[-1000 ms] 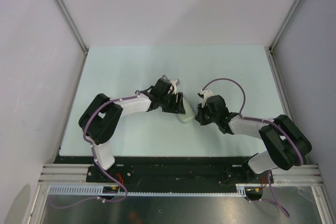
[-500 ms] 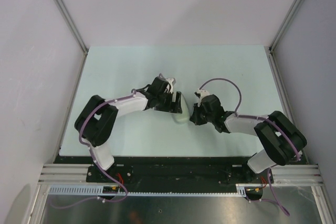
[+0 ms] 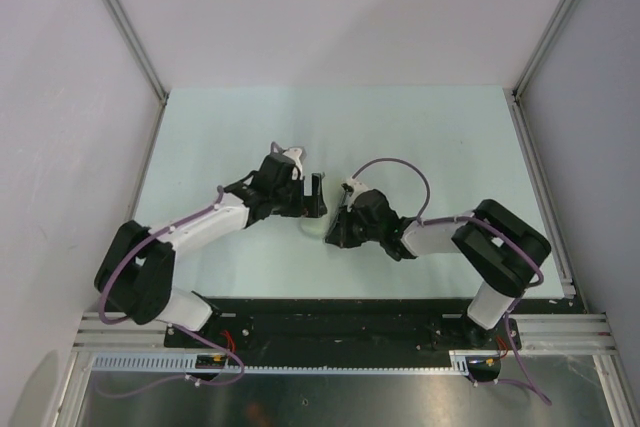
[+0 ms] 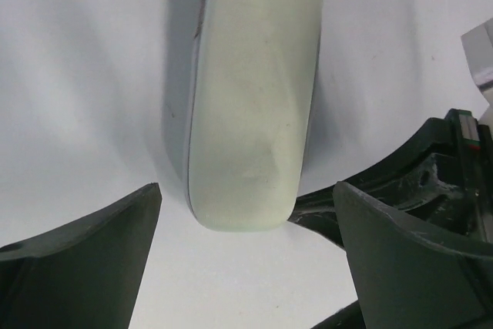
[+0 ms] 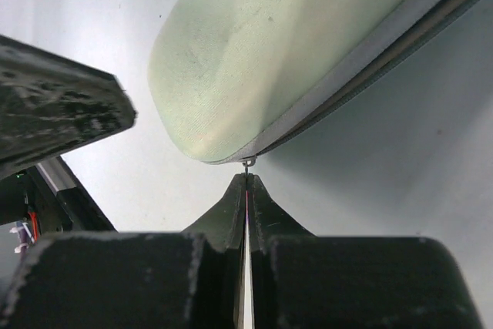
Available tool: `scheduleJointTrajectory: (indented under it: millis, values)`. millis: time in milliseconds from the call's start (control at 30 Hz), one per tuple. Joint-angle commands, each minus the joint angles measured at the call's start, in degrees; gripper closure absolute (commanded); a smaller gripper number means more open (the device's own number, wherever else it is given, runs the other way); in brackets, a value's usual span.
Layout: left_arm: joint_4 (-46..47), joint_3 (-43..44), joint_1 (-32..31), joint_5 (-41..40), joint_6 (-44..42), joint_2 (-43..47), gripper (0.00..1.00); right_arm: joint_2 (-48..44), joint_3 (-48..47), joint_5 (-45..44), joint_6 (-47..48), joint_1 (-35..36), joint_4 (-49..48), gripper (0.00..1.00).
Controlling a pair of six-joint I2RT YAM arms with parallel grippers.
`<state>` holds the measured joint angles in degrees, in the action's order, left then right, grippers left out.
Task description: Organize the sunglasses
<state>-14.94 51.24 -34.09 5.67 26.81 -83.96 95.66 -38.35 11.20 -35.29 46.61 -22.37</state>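
Beige-ish fabric with a faint green tint is what the oblong case (image 4: pixel 250 98) is covered in. It's laid flat on the pale mint surface (image 3: pixel 420 137), roughly mid-surface, between the two arms.

The left hand (image 4: pixel 246 190) is spread wide, nothing gripped. In its wrist view, one rounded end of the case is framed between the two dark fingers (image 4: pixel 85 267), with bare surface showing on both sides, so no contact can be made out there. From overhead, that hand is seen just to the left of the case, pointed toward it.

The right hand (image 5: pixel 246 182) is pressed fully together, with the tips brought right up to the same rounded end of the case. A dark seam (image 5: pixel 370 59) runs along the case's edge, and a tiny metal loop (image 5: pixel 246 163) hangs from it right at those closed tips. Whether the loop is actually pinched or only touched can't be told, since it's too small.

As for the sunglasses, they can't be spotted in any of the three views. The case is seen closed, so what's inside can't be checked.
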Motion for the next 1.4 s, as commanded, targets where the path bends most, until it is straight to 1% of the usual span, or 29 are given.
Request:
scheduleJointTrajectory:
  millis: [0,267,400,433,533,600,733,767,800,967,1067,1200,1367]
  values:
    - [-0.2,-3.5,0.6,-4.1,4.6,4.0,0.0,2.6,-2.6,2.2,-4.3,0.8,-5.6,1.0]
    - [1.1,-9.3,1.1,-5.3,13.0,5.1,0.07,5.3,-3.5,1.7,-4.8,1.5,-5.6,1.0]
    - [4.3,-10.5,1.1,-4.0,14.3,4.7,0.07,5.9,-4.0,2.2,-4.0,1.4,-5.3,1.0]
    - [6.6,-11.2,1.2,-3.6,14.3,4.9,0.07,5.9,-4.2,2.2,-3.7,1.4,-5.1,1.0]
    - [9.6,-11.8,1.2,-2.6,14.3,5.6,0.05,6.0,-4.5,2.2,-3.6,1.1,-4.9,1.0]
    - [9.8,-11.9,1.2,-3.2,15.0,5.6,0.05,6.0,-4.7,2.1,-3.6,1.0,-4.6,1.0]
    - [10.5,-12.4,1.3,-4.4,18.2,3.8,0.1,6.2,-4.9,1.9,-3.7,0.7,-4.4,1.0]
    - [10.8,-12.5,1.3,-4.0,19.1,3.0,0.15,6.3,-4.9,1.8,-3.9,0.7,-4.3,1.0]
    - [11.1,-12.5,1.3,-3.7,19.7,2.6,0.17,6.3,-5.0,1.8,-4.1,0.6,-4.3,1.0]
    - [11.5,-13.6,1.3,-2.3,22.7,1.2,0.21,6.9,-5.6,1.9,-4.4,0.5,-4.0,1.0]
    - [12.2,-14.0,1.3,-1.8,22.9,0.2,0.28,7.2,-5.7,1.8,-4.3,0.4,-3.6,1.0]
    - [12.1,-14.3,1.3,-2.2,23.1,-0.8,0.3,6.8,-5.8,1.5,-4.0,-0.3,-2.5,1.0]
    - [12.0,-16.9,1.3,-2.3,22.9,-1.6,0.34,5.5,-5.9,0.4,-1.9,-1.9,-0.5,1.0]
